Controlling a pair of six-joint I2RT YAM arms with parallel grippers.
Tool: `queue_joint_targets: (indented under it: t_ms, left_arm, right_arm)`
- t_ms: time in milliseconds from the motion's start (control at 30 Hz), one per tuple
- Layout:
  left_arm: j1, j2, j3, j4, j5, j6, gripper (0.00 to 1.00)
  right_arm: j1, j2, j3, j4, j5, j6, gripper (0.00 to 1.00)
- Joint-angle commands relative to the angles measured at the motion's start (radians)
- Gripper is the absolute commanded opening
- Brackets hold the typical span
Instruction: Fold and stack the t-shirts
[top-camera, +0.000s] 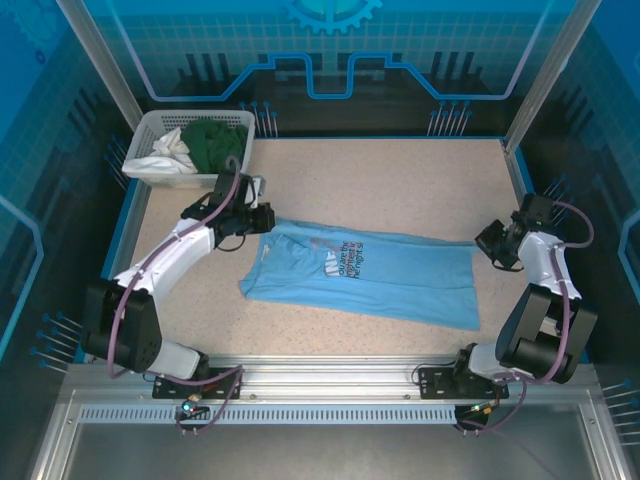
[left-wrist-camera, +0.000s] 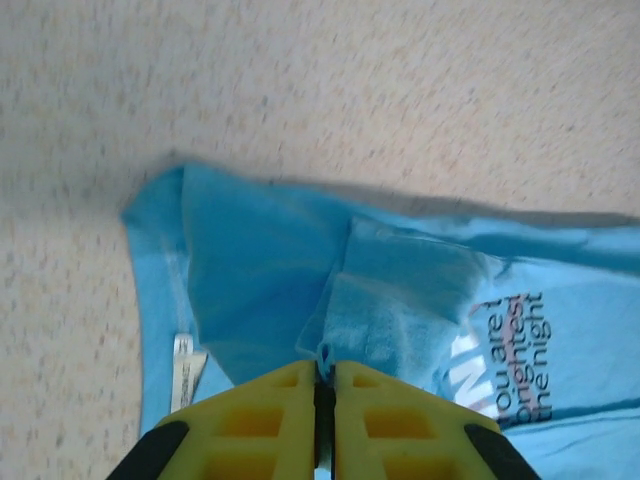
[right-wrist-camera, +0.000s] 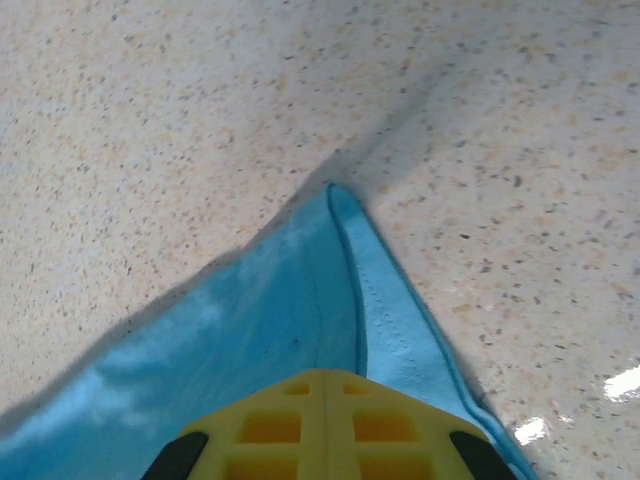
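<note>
Seen from the left wrist, the light blue t-shirt's (left-wrist-camera: 260, 270) print (left-wrist-camera: 512, 352) is partly covered by a fold, and its neck label (left-wrist-camera: 183, 368) is unreadably small.

Top external camera is looking steeply down from above and behind the arm bases (top-camera: 185, 362), taking in the whole speckled surface (top-camera: 400, 180). Both wrist cameras are looking close along yellow fingers (left-wrist-camera: 260, 420) at opposite ends of the same light blue t-shirt (top-camera: 400, 285).

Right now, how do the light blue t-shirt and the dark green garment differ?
The light blue cloth t-shirt lies spread on the speckled table; the dark green garment sits bunched in the white basket. The blue shows printed text, the green none. The left tool pinches the blue; nothing holds the green. Both are cloth.
</note>
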Motion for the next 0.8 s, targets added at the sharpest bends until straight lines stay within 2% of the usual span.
queue_joint_targets:
  t_ms: [0, 100, 133, 200, 233, 267, 300, 333, 367, 400, 500, 567, 667, 700, 767]
  left_arm:
    - [-0.008, -0.068, -0.072, -0.024, -0.022, -0.073, 0.13]
    - [-0.019, -0.092, -0.128, -0.042, -0.036, -0.113, 0.13]
    - [-0.02, -0.102, -0.145, -0.05, -0.048, -0.129, 0.16]
    - [-0.022, -0.128, -0.172, -0.068, -0.066, -0.154, 0.29]
    - [-0.022, -0.147, -0.182, -0.086, -0.096, -0.166, 0.3]
    - [-0.022, -0.167, -0.187, -0.112, -0.151, -0.183, 0.3]
    - [-0.021, -0.183, -0.186, -0.14, -0.212, -0.204, 0.35]
    - [-0.018, -0.203, -0.18, -0.169, -0.275, -0.223, 0.47]
    - [-0.015, -0.22, -0.17, -0.191, -0.327, -0.242, 0.53]
    - [-0.013, -0.234, -0.164, -0.191, -0.342, -0.247, 0.54]
    - [-0.012, -0.228, -0.139, -0.121, -0.256, -0.226, 0.57]
    - [-0.013, -0.154, -0.09, -0.085, -0.124, -0.198, 0.57]
    - [-0.044, 0.02, 0.06, -0.129, 0.02, -0.139, 0.48]
    - [-0.059, 0.081, 0.119, -0.163, 0.037, -0.124, 0.42]
    - [-0.098, 0.216, 0.249, -0.243, 0.035, -0.08, 0.38]
  right_arm:
    - [-0.027, -0.027, -0.029, 0.017, 0.013, 0.041, 0.0]
    - [-0.036, -0.026, -0.055, 0.027, 0.019, 0.054, 0.0]
    - [-0.039, -0.018, -0.055, 0.026, 0.017, 0.06, 0.0]
    - [-0.044, 0.005, -0.055, 0.01, 0.029, 0.073, 0.0]
    - [-0.049, 0.023, -0.051, -0.013, 0.044, 0.084, 0.02]
    - [-0.052, 0.041, -0.041, -0.039, 0.053, 0.096, 0.1]
    - [-0.076, 0.051, -0.037, -0.054, 0.05, 0.108, 0.19]
    - [-0.098, 0.055, -0.038, -0.071, 0.046, 0.131, 0.25]
    - [-0.113, 0.045, -0.047, -0.084, 0.054, 0.159, 0.33]
    - [-0.127, 0.028, -0.055, -0.086, 0.054, 0.187, 0.36]
    - [-0.127, -0.058, -0.127, -0.035, 0.028, 0.269, 0.44]
    - [-0.07, -0.105, -0.136, -0.002, 0.043, 0.297, 0.46]
    - [0.097, -0.108, -0.103, 0.038, 0.082, 0.265, 0.46]
    - [0.145, -0.09, -0.085, 0.036, 0.095, 0.25, 0.45]
    - [0.247, -0.026, -0.03, 0.026, 0.109, 0.218, 0.42]
